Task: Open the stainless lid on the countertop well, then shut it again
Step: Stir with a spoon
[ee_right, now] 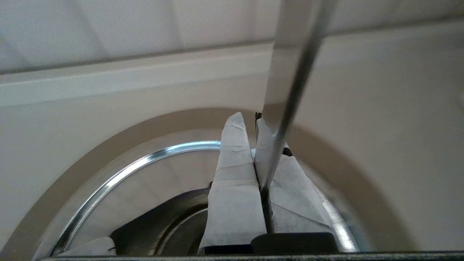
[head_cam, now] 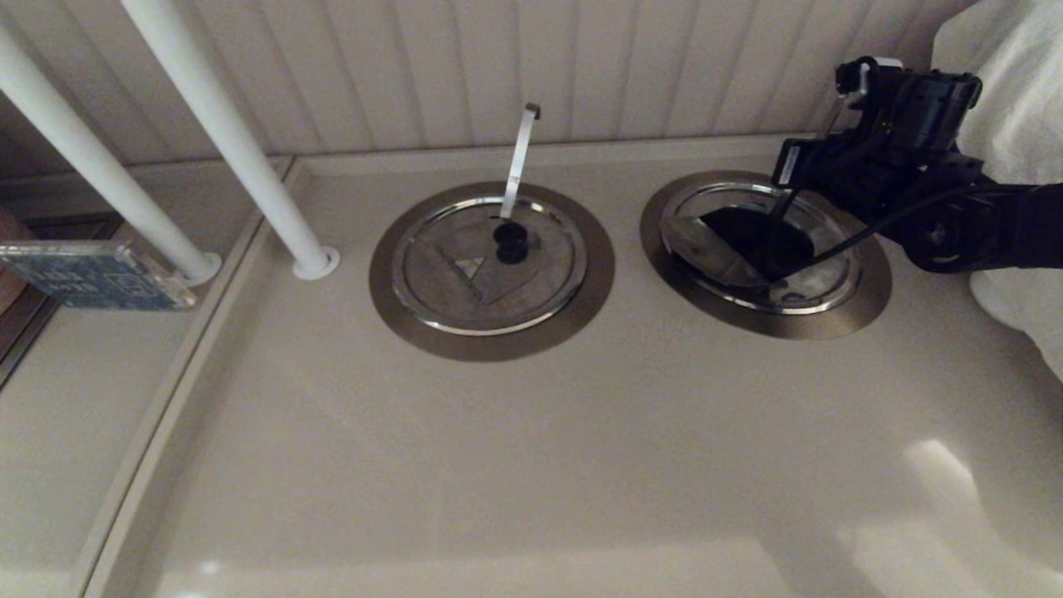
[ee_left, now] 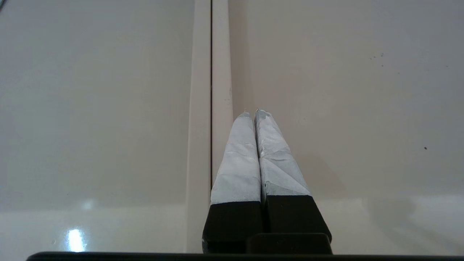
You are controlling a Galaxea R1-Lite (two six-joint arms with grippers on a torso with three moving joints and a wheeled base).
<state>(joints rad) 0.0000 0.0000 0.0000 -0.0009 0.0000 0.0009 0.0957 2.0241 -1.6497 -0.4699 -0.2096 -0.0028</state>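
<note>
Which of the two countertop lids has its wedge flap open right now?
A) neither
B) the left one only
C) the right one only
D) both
C: the stainless lid under the right gripper shows a dark wedge gap, while the twin lid lies shut.

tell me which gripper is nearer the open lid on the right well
Right. The right gripper hangs directly over the stainless lid; the left gripper is parked above bare counter, outside the head view.
</note>
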